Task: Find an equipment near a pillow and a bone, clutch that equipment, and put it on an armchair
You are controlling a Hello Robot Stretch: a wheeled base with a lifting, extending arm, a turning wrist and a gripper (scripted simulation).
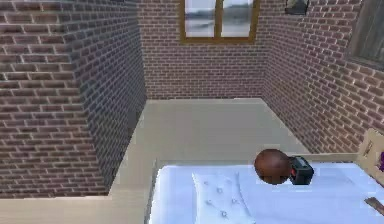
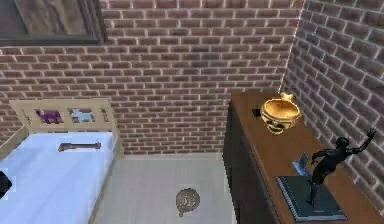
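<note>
Forward view leaves us unable to tell the gripper's state. On the bed (image 1: pixel 180 190) lies a brown ball (image 1: pixel 270 165), seemingly the equipment, just beside a dark boxy thing (image 1: pixel 302 171). Arm side view: a thin dark bar (image 2: pixel 78 146) lies on the bed, a round grey thing (image 2: pixel 187 201) on the floor beside it.

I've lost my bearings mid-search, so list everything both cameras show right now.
Bed: one, white sheet, light wood headboard; forward view's bottom, arm side view's left.
Ball: one, brown, on the bed.
Box-like thing: one, black and teal, just right of the ball.
Slim thing: one, dark brown, lying on the bed near the headboard.
Round thing: one, grey, on the floor between bed and sideboard.
Sideboard: one, dark, brown top; arm side view's right.
Bowl: one, gold, on the sideboard.
Statue: one, dark figure, on the sideboard.
Window: one, wood-framed, far wall.
</note>
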